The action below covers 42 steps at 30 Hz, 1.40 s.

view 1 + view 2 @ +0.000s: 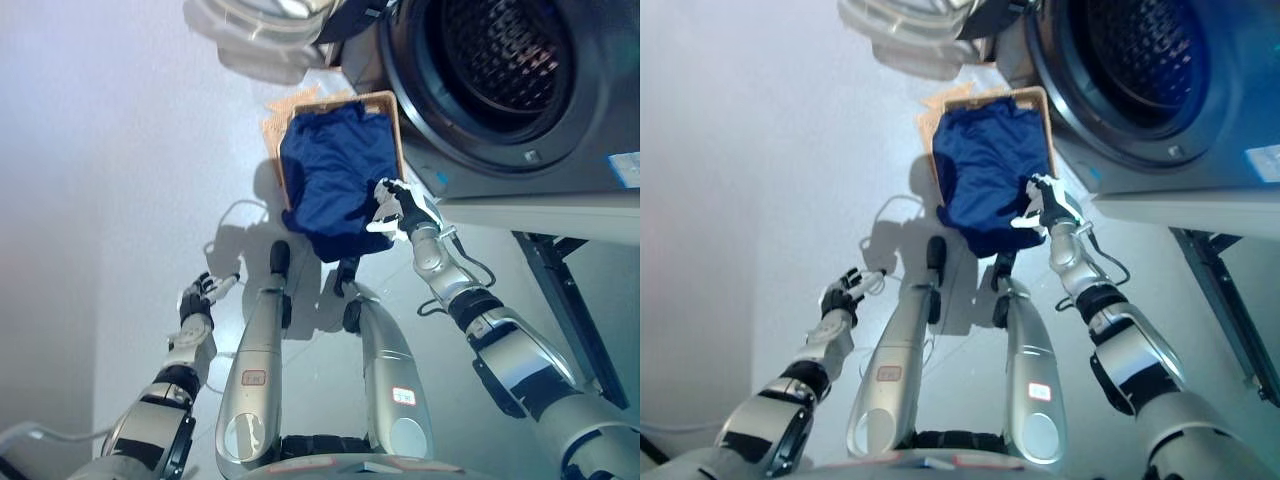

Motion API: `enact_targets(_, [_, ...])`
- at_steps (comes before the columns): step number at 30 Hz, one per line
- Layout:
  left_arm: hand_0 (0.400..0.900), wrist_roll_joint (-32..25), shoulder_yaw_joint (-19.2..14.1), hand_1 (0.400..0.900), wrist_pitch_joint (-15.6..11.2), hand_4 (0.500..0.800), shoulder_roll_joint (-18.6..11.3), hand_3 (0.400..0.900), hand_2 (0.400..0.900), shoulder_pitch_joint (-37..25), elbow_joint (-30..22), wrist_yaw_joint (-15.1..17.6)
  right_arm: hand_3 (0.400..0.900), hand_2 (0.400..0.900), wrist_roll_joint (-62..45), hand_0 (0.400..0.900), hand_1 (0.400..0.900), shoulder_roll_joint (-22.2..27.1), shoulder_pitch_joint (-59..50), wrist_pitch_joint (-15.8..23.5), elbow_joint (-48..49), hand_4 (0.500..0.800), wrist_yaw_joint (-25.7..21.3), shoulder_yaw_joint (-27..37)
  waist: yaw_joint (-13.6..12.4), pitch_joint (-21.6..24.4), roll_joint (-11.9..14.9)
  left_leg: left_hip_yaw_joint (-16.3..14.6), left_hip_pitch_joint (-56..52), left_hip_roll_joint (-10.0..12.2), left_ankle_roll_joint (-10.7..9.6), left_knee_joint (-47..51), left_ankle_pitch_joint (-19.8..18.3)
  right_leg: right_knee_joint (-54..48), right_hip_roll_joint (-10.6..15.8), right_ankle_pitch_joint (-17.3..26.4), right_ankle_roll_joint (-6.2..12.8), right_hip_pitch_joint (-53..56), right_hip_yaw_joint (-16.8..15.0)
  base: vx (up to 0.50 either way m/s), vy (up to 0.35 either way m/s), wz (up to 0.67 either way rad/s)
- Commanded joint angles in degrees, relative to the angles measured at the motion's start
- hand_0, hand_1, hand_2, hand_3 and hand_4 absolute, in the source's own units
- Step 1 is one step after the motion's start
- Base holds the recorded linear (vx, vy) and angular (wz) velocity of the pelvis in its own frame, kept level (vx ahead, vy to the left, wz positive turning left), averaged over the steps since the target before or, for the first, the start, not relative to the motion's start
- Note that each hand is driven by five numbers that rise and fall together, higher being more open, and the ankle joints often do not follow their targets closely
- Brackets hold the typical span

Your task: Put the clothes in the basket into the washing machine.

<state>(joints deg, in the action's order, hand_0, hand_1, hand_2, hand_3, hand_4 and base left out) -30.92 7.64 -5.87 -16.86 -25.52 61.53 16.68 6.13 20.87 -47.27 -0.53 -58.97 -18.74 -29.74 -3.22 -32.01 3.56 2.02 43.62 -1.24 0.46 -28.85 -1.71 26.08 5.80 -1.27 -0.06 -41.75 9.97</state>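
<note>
Right hand (393, 208) reaches to the near edge of the blue cloth (335, 175), which fills the wicker basket (392, 106); its length runs away from the robot towards the washing machine (500, 90). Left hand (200, 297) hangs low, fingers loosely spread.

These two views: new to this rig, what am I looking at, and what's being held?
Both pictures come from a stereo camera on a humanoid robot's head, looking down; they show one scene from slightly different spots. On the floor stands a basket filled with blue cloth, beside a washing machine with its door open. The right hand reaches to the cloth's near edge; whether it grips is unclear. The left hand hangs over bare floor, fingers relaxed, holding nothing.
</note>
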Motion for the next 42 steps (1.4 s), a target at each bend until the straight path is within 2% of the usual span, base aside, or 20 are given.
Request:
enact_targets(1, [0.900,-2.07,1.30,0.900,-1.84,0.800,-0.89,0.900,0.900,4.39,-2.48,3.82,0.900,0.900,5.17,0.900,0.900,2.81,1.93,-2.04,0.47,0.800,-7.09,0.68,0.32,2.22,-1.99,-0.21,4.29,-1.23,-0.72,-2.04,-2.16,8.56,0.87,-6.72,3.27,-4.78,-0.40,-0.05,-0.013,0.07])
enact_targets(3, [0.900,-1.90,1.69,0.900,-2.57,0.800,-1.10,0.900,0.900,4.39,-4.86,5.28,0.900,0.900,10.80,0.900,0.900,3.84,0.80,-4.53,-0.14,0.800,-11.21,-0.02,0.32,2.22,-2.59,-0.11,6.74,-1.40,-0.83,-3.09,-2.19,10.38,1.38,-7.17,3.12,-7.44,-0.19,-0.04,-0.019,0.09])
enact_targets(5, [0.900,-1.76,1.92,0.900,-2.88,0.800,-1.04,0.900,0.900,4.42,-6.34,5.83,0.900,0.900,14.16,0.900,0.900,4.73,-0.24,-6.55,-0.93,0.800,-12.37,-0.44,0.44,2.22,-3.14,0.15,8.78,-1.63,-1.00,-4.12,-2.09,11.90,1.78,-7.61,2.94,-9.42,-0.16,-0.04,-0.029,0.13])
enact_targets(10, [0.900,-2.13,2.48,0.900,-3.75,0.800,-0.20,0.900,0.900,5.34,-8.46,6.25,0.900,0.900,18.03,0.900,0.900,8.86,-2.47,-8.65,-2.66,0.800,-17.68,-0.08,0.59,2.22,-4.19,0.33,12.37,-1.84,-1.10,-6.66,-2.22,15.52,2.38,-8.28,2.81,-13.86,-0.89,-0.01,-0.011,0.01])
enact_targets(17, [0.900,-4.35,4.88,0.900,-3.84,0.800,1.06,0.900,0.900,3.10,-7.89,5.08,0.900,0.900,17.34,0.900,0.900,11.17,-7.88,-9.55,-12.71,0.800,-16.21,-2.71,0.03,2.22,-5.67,0.32,18.20,-2.60,-1.02,-12.04,-3.29,21.45,3.54,-9.73,2.48,-19.97,-1.81,-0.03,-0.014,0.03])
enact_targets(22, [0.900,-4.83,7.07,0.900,-4.13,0.800,1.90,0.900,0.900,2.00,-9.02,4.20,0.900,0.900,14.52,0.900,0.900,11.05,-9.92,-8.23,-17.27,0.800,-14.06,-3.03,-1.09,2.22,-7.14,0.04,21.73,-3.10,-0.78,-14.56,-3.63,24.49,4.24,-10.18,2.32,-23.90,-1.96,-0.03,-0.005,0.06])
enact_targets(24, [0.900,-4.93,7.43,0.900,-4.48,0.800,1.78,0.900,0.900,1.88,-9.91,4.34,0.900,0.900,11.75,0.900,0.900,11.09,-10.81,-7.33,-17.40,0.800,-14.87,-1.19,-1.59,2.22,-7.67,-0.04,23.28,-3.33,-0.66,-16.05,-3.79,25.97,4.45,-10.52,2.28,-25.52,-2.16,-0.02,0.005,0.05])
enact_targets(28, [0.900,-5.51,7.26,0.900,-5.52,0.800,1.33,0.900,0.900,2.64,-12.41,4.69,0.900,0.900,10.75,0.900,0.900,12.03,-11.42,-5.71,-14.40,0.800,-16.34,-1.71,-2.11,2.22,-8.09,-0.20,26.42,-3.84,-0.31,-19.39,-4.54,29.18,4.52,-11.34,2.39,-28.68,-2.53,0.00,0.003,0.01])
enact_targets(38, [0.900,-6.56,7.75,0.900,-5.79,0.800,1.59,0.900,0.900,2.43,-13.25,4.30,0.900,0.900,11.89,0.900,0.900,12.21,-13.07,-6.39,-18.41,0.800,-10.98,-4.09,-3.28,2.22,-8.28,-0.49,33.02,-5.54,0.26,-27.74,-6.48,37.26,6.02,-13.40,1.99,-35.55,-3.27,-0.02,0.019,0.07])
enact_targets(40, [0.900,-6.44,7.75,0.900,-5.59,0.800,1.69,0.900,0.900,2.78,-12.59,4.14,0.631,0.631,12.79,0.631,0.631,12.10,-13.07,-6.81,-19.36,0.639,-9.87,-4.90,-3.45,2.22,-8.09,-0.57,32.80,-5.56,0.25,-27.44,-6.52,36.99,6.04,-13.38,1.95,-35.28,-3.26,0.00,0.007,0.02])
enact_targets(41, [0.900,-6.44,7.74,0.900,-5.59,0.800,1.69,0.900,0.900,2.78,-12.58,4.13,0.475,0.475,12.79,0.475,0.475,12.10,-13.09,-6.81,-19.38,0.545,-9.87,-4.91,-3.44,2.22,-8.10,-0.56,32.78,-5.56,0.25,-27.41,-6.50,36.97,6.04,-13.37,1.94,-35.27,-3.25,0.00,0.000,0.00])
enact_targets(42, [0.900,-6.51,7.58,0.900,-5.46,0.800,1.83,0.900,0.900,2.82,-12.00,4.19,0.400,0.400,12.62,0.400,0.400,11.78,-13.01,-7.00,-19.49,0.500,-10.25,-4.50,-3.43,2.22,-7.84,-0.68,32.89,-5.52,0.24,-27.42,-6.36,37.01,6.10,-13.19,1.92,-35.45,-3.31,0.00,0.000,0.00])
